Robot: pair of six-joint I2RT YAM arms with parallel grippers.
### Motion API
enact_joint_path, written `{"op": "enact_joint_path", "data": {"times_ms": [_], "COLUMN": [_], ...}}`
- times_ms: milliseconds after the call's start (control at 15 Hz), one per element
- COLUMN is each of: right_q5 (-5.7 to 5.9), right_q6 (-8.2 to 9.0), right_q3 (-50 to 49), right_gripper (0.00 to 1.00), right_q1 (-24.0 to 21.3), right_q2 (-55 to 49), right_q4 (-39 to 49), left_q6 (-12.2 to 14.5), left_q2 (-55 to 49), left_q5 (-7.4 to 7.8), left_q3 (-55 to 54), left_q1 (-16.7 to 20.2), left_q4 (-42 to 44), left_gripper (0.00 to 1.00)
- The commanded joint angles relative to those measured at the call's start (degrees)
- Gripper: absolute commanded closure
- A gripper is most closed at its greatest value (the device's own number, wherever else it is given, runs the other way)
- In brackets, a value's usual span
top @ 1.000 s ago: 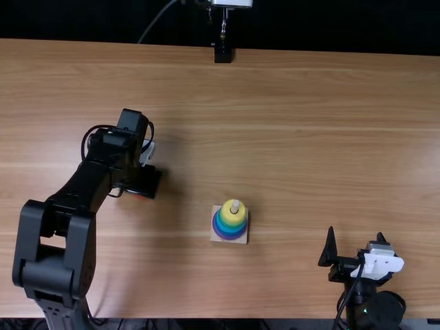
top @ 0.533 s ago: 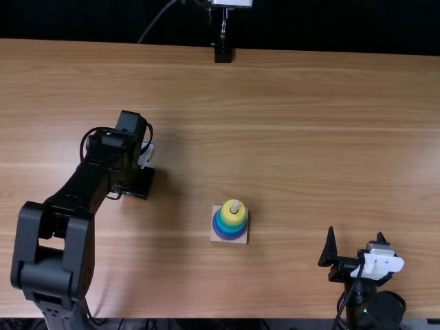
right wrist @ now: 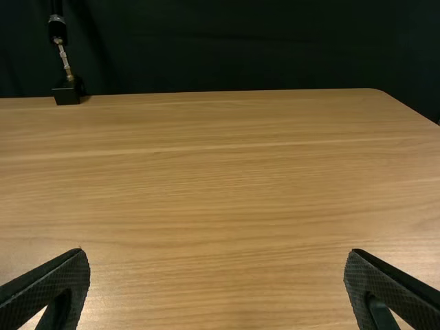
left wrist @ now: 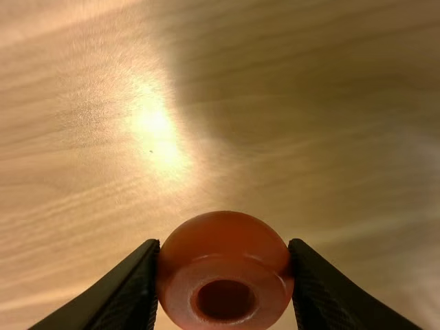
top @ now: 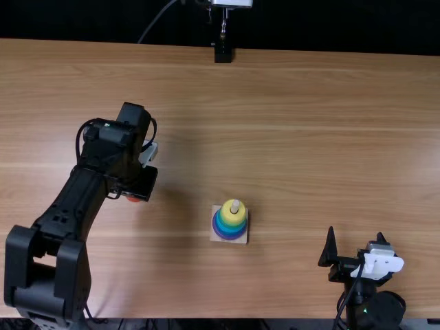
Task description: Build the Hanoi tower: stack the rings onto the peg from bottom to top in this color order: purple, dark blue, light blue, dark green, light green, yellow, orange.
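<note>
In the top view my left gripper (top: 141,189) is left of the peg base, with a bit of the orange ring (top: 133,199) peeking out beneath it. The left wrist view has the orange ring (left wrist: 223,268) pinched between both fingers of my left gripper (left wrist: 224,275), above the wood. The square base (top: 242,238) bears a stack: purple and blue rings low down, the yellow ring (top: 232,214) on top, and the tip of the peg (top: 235,204) standing out. My right gripper (top: 356,249), also seen as the right gripper (right wrist: 216,265) in its wrist view, is open and holds nothing.
A black stand (top: 223,53) rises at the table's far edge, with a cable near it. The wooden table (top: 309,137) stretches between the arms and the dark curtain behind. My right arm rests at the near edge, right of the base.
The left arm's elbow has shifted left and toward the near edge, and its wrist has tilted slightly, with the orange ring now held. The right arm and the stack have stayed put.
</note>
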Motion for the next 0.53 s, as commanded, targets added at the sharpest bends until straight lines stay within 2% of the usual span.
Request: {"op": "enact_joint_path", "data": {"times_ms": [0,133,467], "right_q5": [0.95,0.85,0.95], "right_q6": [0.03,0.03,0.03], "right_q3": [-3.5,-3.5,-3.5], "right_gripper": [0.0,0.0,0.0], "right_q1": [-0.5,-0.5,-0.5], "right_q2": [-0.7,-0.7,-0.7], "right_q4": [-3.6,-3.6,-3.7], "left_q6": [-2.6,-7.1,-16.1], "left_q2": [-2.6,-3.5,-5.6], "left_q5": [0.8,0.91,0.91], "left_q3": [4.1,7.2,11.9], "left_q1": [-2.2,-5.3,-13.8], "left_q4": [-1.6,-3.5,-3.9], "left_gripper": [1.0,1.0,1.0]}}
